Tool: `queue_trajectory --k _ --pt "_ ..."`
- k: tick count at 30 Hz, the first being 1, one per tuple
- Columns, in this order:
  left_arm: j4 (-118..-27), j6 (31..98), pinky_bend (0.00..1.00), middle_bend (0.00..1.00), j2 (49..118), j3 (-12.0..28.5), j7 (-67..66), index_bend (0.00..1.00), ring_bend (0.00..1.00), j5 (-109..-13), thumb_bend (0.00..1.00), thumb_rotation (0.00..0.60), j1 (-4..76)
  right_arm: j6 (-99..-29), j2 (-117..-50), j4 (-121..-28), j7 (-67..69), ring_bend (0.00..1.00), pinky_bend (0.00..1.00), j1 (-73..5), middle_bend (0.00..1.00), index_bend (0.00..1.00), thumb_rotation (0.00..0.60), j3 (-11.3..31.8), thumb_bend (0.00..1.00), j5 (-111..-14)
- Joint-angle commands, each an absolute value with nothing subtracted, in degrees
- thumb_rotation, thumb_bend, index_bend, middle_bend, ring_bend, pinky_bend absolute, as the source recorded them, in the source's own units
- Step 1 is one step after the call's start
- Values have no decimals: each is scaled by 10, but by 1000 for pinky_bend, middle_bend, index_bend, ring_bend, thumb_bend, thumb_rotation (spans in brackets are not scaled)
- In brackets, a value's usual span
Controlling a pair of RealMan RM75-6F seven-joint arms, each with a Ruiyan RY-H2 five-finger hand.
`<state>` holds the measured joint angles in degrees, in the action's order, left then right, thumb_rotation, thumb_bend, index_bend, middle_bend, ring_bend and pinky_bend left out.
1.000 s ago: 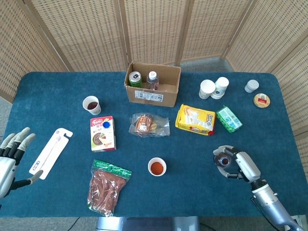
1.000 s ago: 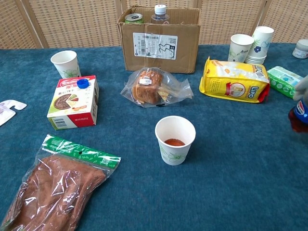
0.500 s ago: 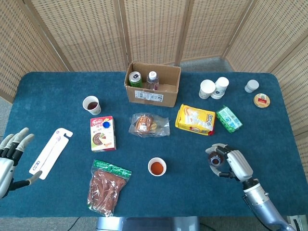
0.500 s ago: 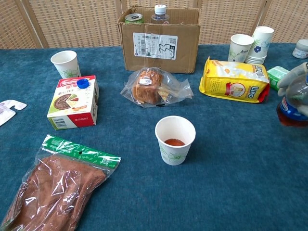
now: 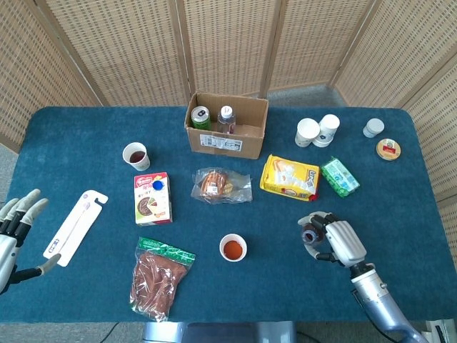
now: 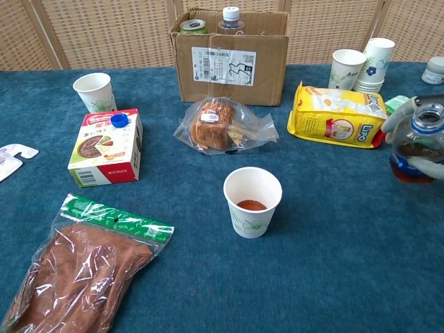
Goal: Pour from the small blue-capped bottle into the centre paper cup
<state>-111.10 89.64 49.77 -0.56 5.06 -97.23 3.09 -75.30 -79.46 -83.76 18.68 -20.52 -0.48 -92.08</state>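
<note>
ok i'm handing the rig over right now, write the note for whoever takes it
Right hand grips the small bottle, upright, mouth open, dark liquid inside, off to the right of the centre paper cup and not over it.
Left hand is open at the table's left edge, holding nothing.
The blue cap sits on the snack box.
Done: bottle uncapped and picked up; the cup holds some reddish liquid.
Left: carry the bottle over the cup, tilt, pour.

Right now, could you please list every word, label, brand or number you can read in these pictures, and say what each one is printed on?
"LiPO": on the yellow snack bag, read sideways in the chest view; the only clear text.
White label on the cardboard box: barcodes and fine print, too small to read.
Red and white box: lettering too small to read.
Bottle in the right hand: label not legible.
Round tin: label too small to read.
</note>
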Motion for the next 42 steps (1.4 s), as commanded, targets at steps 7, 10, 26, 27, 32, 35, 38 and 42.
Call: queue_trajectory --k 7,10,26,27,32,35,38,42 --pt "-1110 896 0 0 497 -7 51 0 0 -975 247 600 32 -750 -797 -871 107 261 769 -202 575 460 600 -1 894 -915" --pt "-1110 896 0 0 497 -8 52 0 0 -976 247 600 32 -744 -793 -893 80 262 769 -202 576 460 600 2 892 -910" --pt "-1105 900 0 0 494 -12 60 0 0 -982 247 600 31 -713 -803 -945 -12 262 770 -212 577 460 600 12 893 -885" --pt "-1105 899 0 0 494 -12 60 0 0 -982 246 600 31 -712 -804 -944 -13 262 770 -212 577 460 600 12 893 -885" --pt "-1105 900 0 0 494 -12 61 0 0 -981 247 600 32 -710 -813 -937 -23 262 769 -214 578 460 600 14 894 -885" --pt "-1104 899 0 0 494 -12 61 0 0 -981 247 600 32 -711 -817 -934 -31 262 770 -216 578 460 600 16 891 -888" --pt "-1104 900 0 0 494 -12 61 0 0 -980 248 600 32 -711 -820 -933 -40 263 770 -219 578 460 600 17 893 -892" --pt "-1104 901 0 0 494 -11 61 0 0 -977 246 600 31 -712 -827 -930 -56 264 770 -220 578 461 600 16 893 -898"
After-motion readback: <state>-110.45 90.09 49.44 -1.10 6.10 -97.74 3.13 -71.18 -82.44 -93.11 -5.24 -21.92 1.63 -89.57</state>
